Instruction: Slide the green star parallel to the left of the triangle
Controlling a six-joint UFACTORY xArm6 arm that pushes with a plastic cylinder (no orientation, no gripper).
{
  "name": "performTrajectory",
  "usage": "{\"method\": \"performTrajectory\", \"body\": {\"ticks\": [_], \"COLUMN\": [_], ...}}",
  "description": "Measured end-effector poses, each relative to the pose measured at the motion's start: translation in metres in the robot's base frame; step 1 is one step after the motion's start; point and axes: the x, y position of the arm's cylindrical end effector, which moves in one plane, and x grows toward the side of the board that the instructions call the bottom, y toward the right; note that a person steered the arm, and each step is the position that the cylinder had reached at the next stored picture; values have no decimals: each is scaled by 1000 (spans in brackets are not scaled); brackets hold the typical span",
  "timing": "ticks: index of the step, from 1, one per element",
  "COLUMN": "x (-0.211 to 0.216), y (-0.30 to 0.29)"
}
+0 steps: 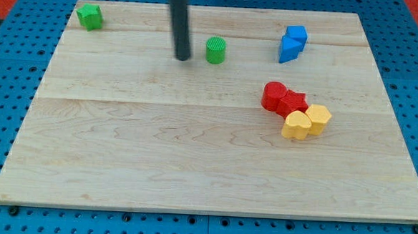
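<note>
A green angular block, which looks like the star, lies near the board's top left corner. A second green block, rounded like a cylinder, lies at the top middle. A blue triangle lies at the top right, touching a blue cube-like block just above it. My tip is moving quickly low over the board just left of the rounded green block, with a small gap between them. It is far to the right of the green star.
Two red blocks touch each other right of centre. Two yellow blocks touch them on their lower right. The wooden board sits on a blue perforated surface.
</note>
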Motion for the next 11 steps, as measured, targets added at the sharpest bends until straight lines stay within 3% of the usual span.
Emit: {"method": "performTrajectory", "body": {"ticks": [1, 3, 5, 6, 7, 9, 10, 11], "x": [-35, -19, -19, -79, -106, -81, -71, -72], "y": [98, -66, -290, -292, -272, -74, -51, -120]}}
